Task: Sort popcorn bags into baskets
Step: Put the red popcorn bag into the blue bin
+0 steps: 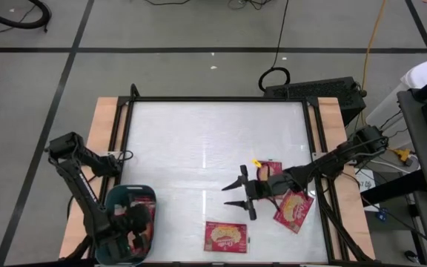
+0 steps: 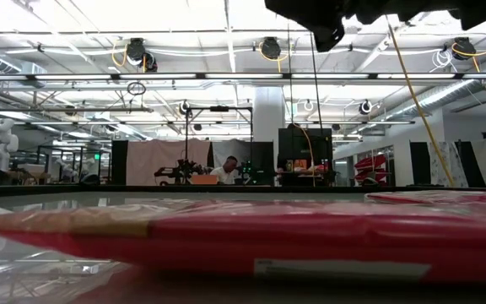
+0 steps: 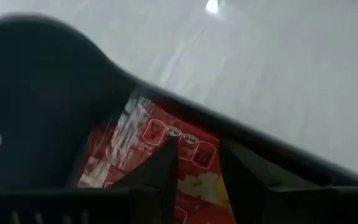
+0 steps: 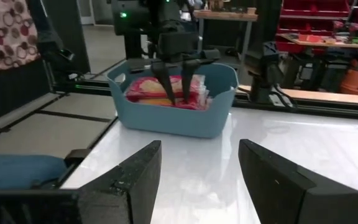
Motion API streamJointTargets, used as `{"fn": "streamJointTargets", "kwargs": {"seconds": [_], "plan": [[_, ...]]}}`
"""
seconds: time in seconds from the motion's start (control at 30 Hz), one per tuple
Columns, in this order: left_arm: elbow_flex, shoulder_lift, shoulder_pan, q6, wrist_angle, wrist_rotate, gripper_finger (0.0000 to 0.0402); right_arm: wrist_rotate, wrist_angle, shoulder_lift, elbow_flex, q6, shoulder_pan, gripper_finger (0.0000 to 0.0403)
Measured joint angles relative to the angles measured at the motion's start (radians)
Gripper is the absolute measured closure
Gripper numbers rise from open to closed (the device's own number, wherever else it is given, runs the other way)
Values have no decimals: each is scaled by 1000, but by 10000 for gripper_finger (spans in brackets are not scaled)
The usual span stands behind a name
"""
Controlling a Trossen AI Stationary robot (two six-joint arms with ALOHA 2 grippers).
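Observation:
The teal basket (image 1: 117,194) (image 4: 173,121) stands at the table's near left corner with red popcorn bags (image 4: 148,87) lying in it. My left gripper (image 1: 132,226) (image 4: 179,99) points steeply down into it, its fingers a narrow gap apart over a red bag (image 3: 148,134). My right gripper (image 1: 232,195) (image 4: 197,162) hovers open and level over the table's near right part, pointing toward the basket. Three bags lie flat on the table: one (image 1: 226,236) by the near edge, one (image 1: 293,210) beside the right arm, and one (image 1: 270,167) partly under that arm. My left gripper's fingertips (image 3: 169,152) stand right over the printed face of the red bag in the basket, coming from above at a slant. I cannot tell whether they touch it.
A dark frame and wooden strips (image 1: 106,133) border the white table top, which is bare in the middle and far part (image 1: 199,133). One red bag lies right in front of the low camera (image 2: 310,236). A person (image 2: 224,171) sits far back in the room.

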Motion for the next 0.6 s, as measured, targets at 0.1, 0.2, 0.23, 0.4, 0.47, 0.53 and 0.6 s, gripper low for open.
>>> {"fn": "streamJointTargets", "kwargs": {"seconds": [0.1,0.2,0.23,0.4,0.47,0.53,0.6], "plan": [[-1,0,-9,0,-6,40,282,50,-2,0,0,0,18,197],[1,0,-23,0,-7,44,282,89,-5,0,0,13,35,197],[4,0,-29,0,-7,46,282,107,-15,0,0,18,41,197],[28,0,-35,29,-15,47,282,256,-142,0,0,120,70,197],[57,0,-32,57,-38,39,282,275,-208,-5,0,200,79,197],[98,0,-29,86,-81,6,282,275,-296,-12,5,300,86,197],[148,0,-28,133,-125,-41,282,272,-412,-13,25,384,101,197]]}}
